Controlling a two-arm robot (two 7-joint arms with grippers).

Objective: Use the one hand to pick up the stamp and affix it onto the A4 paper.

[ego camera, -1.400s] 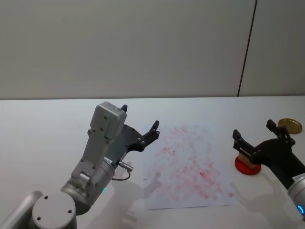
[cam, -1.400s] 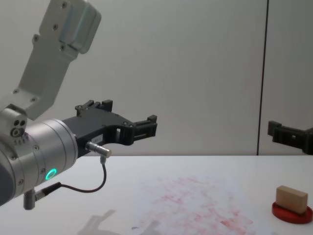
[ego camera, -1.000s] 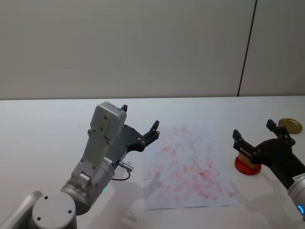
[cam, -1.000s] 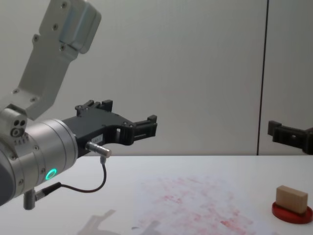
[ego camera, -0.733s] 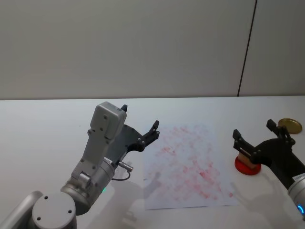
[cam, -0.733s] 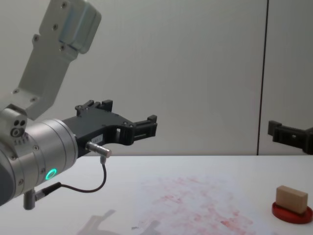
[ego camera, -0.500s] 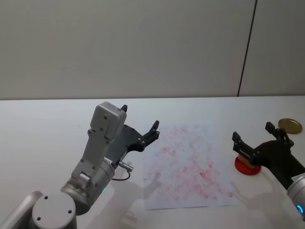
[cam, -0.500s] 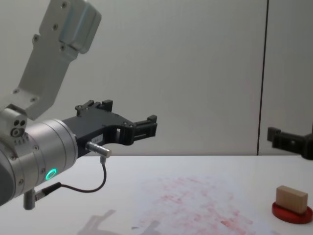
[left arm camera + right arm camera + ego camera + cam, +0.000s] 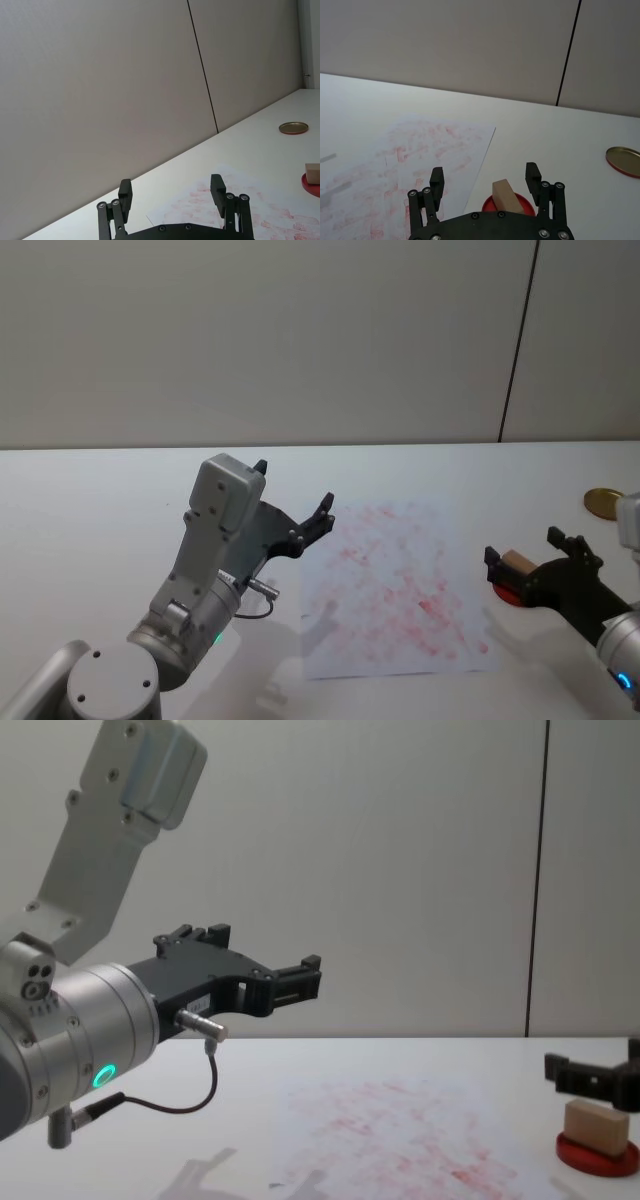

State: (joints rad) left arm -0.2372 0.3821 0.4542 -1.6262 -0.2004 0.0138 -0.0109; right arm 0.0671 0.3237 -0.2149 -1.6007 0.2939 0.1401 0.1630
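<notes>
Just right of the white, red-blotched A4 paper (image 9: 390, 580), at lower right, the small tan wooden block stamp (image 9: 506, 195) sits on a round red ink pad (image 9: 597, 1155). Spread open, the right claw (image 9: 521, 546) hovers over it; gripping, lifting and stamping remain. At centre left the left claw (image 9: 293, 487) idles, open.

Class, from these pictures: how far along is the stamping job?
Done: nothing yet; the stamp sits ungripped on the red ink pad. In hand: the right gripper hangs open over it. Remaining: grip, lift, press onto the A4 paper. The left gripper idles, raised.
</notes>
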